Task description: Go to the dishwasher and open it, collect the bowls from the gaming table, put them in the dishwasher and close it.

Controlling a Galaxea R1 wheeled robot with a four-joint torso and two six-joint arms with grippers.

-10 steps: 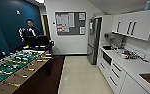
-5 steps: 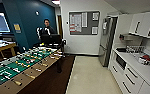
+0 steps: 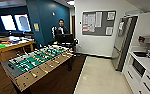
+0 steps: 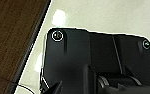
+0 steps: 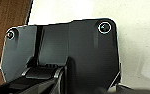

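Observation:
At the far left, a wooden table [image 3: 14, 44] carries colourful boxes on its pale top. A bright green patch [image 3: 2, 46] lies on it, too blurred to tell as a bowl. I cannot make out the dishwasher among the white counter units [image 3: 143, 75] at the right. In both wrist views the arms hang over pale floor [image 4: 103, 15] beside brown wood flooring [image 5: 8, 20].
The foosball table [image 3: 38, 63] with its green field stands close in front at the left. A person [image 3: 61, 28] with a control rig stands behind it. A steel fridge [image 3: 123, 42] and a notice board [image 3: 98, 22] are ahead on the right. Pale floor [image 3: 101, 75] runs between.
The whole head picture has shifted: the camera has turned left. The foosball table and the fridge now sit further right.

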